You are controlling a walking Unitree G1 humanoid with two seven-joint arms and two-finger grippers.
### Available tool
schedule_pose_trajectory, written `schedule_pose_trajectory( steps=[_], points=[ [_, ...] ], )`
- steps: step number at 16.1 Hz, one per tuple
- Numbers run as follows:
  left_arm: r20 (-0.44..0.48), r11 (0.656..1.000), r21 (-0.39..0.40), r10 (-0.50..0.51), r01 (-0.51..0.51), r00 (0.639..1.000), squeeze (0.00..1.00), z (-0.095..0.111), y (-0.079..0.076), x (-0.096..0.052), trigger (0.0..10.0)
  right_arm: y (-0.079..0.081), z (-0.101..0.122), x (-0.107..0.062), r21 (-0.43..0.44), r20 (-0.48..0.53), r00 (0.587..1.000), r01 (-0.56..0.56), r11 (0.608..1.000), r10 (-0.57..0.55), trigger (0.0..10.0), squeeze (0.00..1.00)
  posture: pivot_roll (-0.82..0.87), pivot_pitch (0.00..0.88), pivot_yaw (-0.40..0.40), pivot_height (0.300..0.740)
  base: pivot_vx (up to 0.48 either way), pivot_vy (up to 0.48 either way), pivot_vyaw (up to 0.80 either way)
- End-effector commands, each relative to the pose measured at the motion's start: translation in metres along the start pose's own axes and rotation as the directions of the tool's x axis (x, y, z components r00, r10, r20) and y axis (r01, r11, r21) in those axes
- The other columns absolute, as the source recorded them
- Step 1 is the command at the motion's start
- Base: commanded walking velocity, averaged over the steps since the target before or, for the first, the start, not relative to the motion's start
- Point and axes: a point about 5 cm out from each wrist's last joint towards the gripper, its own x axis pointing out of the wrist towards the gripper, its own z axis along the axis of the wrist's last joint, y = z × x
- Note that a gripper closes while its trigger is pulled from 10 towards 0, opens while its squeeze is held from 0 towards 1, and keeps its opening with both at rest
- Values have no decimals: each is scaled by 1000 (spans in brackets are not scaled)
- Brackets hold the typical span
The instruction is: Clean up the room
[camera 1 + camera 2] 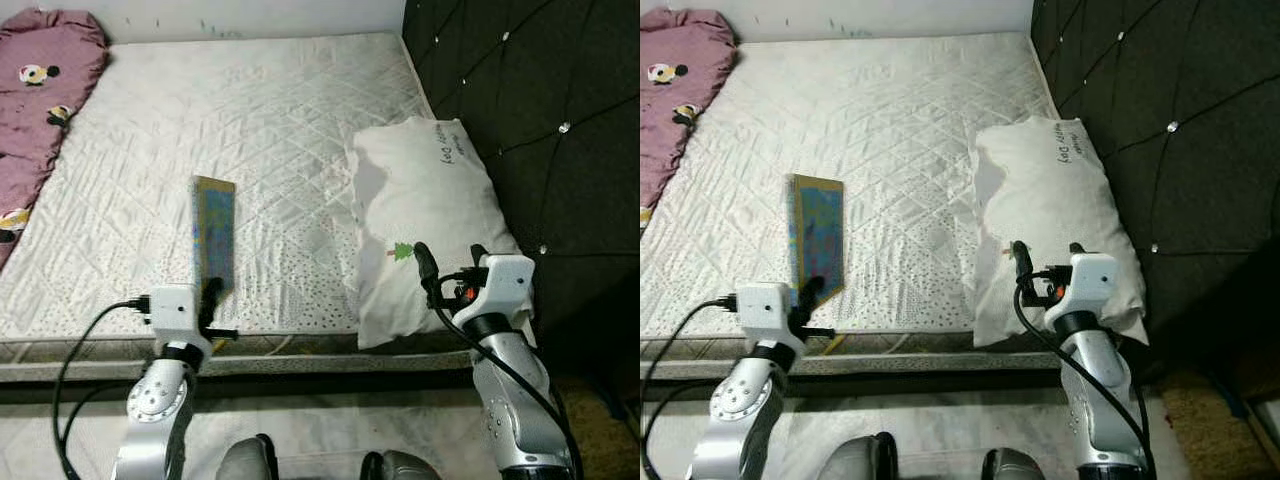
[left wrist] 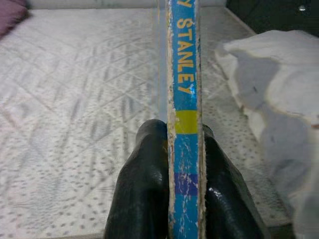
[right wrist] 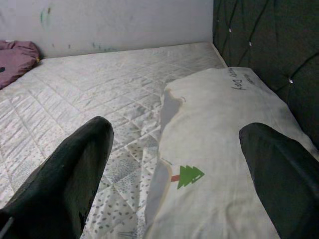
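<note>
You're looking down at a bare quilted mattress (image 1: 250,130) with a dark tufted headboard (image 1: 540,100) along its right side. At 10 o'clock in the head views a maroon blanket (image 1: 40,90) with cartoon prints lies on the far left corner. At 7 o'clock your left gripper (image 1: 210,300) is clamped on the near end of a thin blue book (image 1: 213,235), held on edge over the mattress's near edge with the cover facing you. The left wrist view gives what the head views can't: the book's worn blue spine (image 2: 185,99) runs straight out between the two black fingers (image 2: 142,199), one pressed to each side, yellow lettering "STANLEY" readable, yellow and purple bands close to the grip. The head views give you the cover face and the book's lean, which the wrist view doesn't. At 4 o'clock a white pillow (image 1: 430,220) lies against the headboard, overhanging the mattress's near edge, with a small green tree print (image 1: 403,251) and handwriting near its far end. Your right gripper (image 1: 452,268) sits over the pillow's near end, fingers spread wide with nothing between them. The right wrist view confirms it: the two fingertips (image 3: 75,169) frame the pillow and the tree print (image 3: 189,176), and it also shows the far wall (image 3: 124,22) beyond the mattress.
</note>
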Motion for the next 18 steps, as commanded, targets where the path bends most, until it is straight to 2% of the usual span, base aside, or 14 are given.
schedule_pose_trajectory(
  steps=[1, 8, 10, 18],
  points=[
    [37, 1000, -15, 6, -5, 999, 0, 8, 2, -1, 10000, -1, 1, -3, 13, 1, 1000, 9, 1000, -9, 10000, 0, -40, 136, 38, 740, 0, 0, 0],
    [31, 998, -42, -54, 55, 998, 0, 8, -5, -2, 10000, 2, 2, -3, 0, 3, 1000, -19, 1000, 19, 10000, 0, -40, 144, 37, 740, 0, 0, 0],
    [30, 997, -42, -60, 61, 998, 0, 9, -5, -2, 10000, 2, 2, -3, -1, 3, 1000, -21, 1000, 21, 10000, 0, -43, 145, 37, 740, 0, 0, 606],
    [32, 996, -46, -77, 78, 997, 0, 9, -8, -2, 10000, 2, 2, -3, 5, -4, 1000, -19, 1000, 19, 10000, 0, -45, 145, 35, 740, 296, 0, 0]
  ],
)
